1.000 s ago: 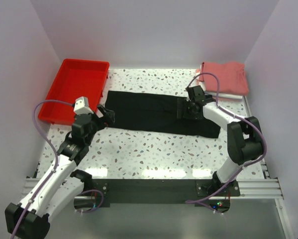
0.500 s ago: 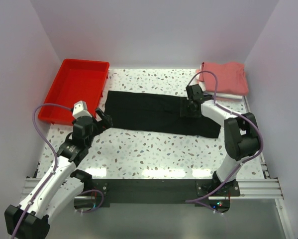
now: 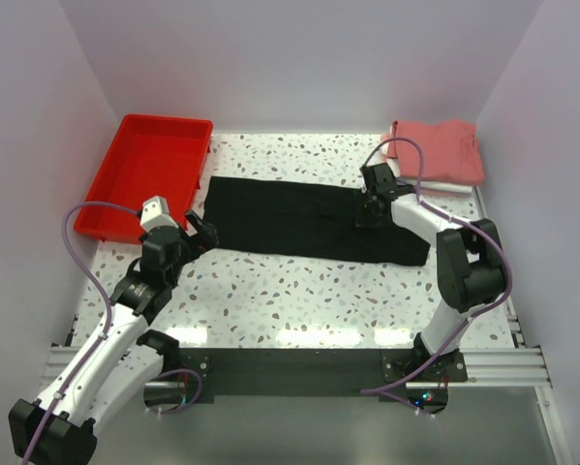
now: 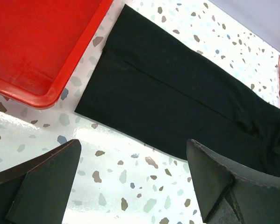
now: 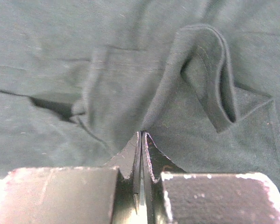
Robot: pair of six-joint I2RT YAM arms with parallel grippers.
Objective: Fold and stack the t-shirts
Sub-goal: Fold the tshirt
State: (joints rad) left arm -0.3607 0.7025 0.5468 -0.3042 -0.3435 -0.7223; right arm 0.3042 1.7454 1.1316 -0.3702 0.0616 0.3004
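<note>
Two arms bracket the long, flat-folded black cloth t-shirt [image 3: 290, 218], whose long axis runs left to right across the speckled table [image 3: 299, 291]. Left gripper [image 4: 130, 186] hovers wide open, empty, just short of its left end; right gripper [image 5: 141, 140] is pinched tight on a ridge of cloth near the right end.

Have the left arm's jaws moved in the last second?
Yes. The left jaws drew back toward the near table edge and slightly left, away from the left end of the black t-shirt, judged against the red tray.
</note>
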